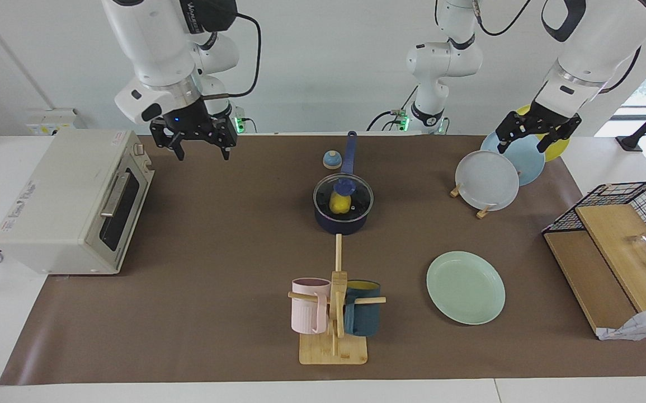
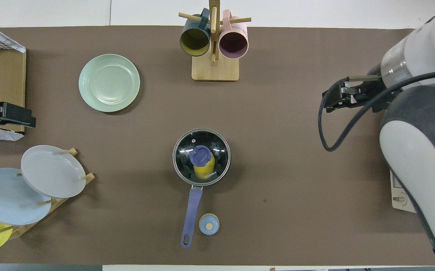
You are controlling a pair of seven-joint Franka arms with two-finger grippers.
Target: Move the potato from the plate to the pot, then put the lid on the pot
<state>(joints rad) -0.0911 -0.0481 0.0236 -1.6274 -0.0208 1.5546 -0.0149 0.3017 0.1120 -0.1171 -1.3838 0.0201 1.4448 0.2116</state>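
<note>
The yellow potato [image 1: 340,204] shows only partly, through the clear glass lid [image 1: 343,195] and half hidden under its blue knob. The lid sits flat on the dark navy pot [image 1: 340,223], whose long blue handle points toward the robots. The mint-green plate [image 1: 466,287], smooth and round, lies bare, farther from the robots than the pot, toward the left arm's end. The left gripper [image 1: 536,136] hangs beside the plate rack [image 1: 482,211], fingers apart, empty. The right gripper [image 1: 201,144] hangs beside the toaster oven [image 1: 71,202], fingers apart, empty.
</note>
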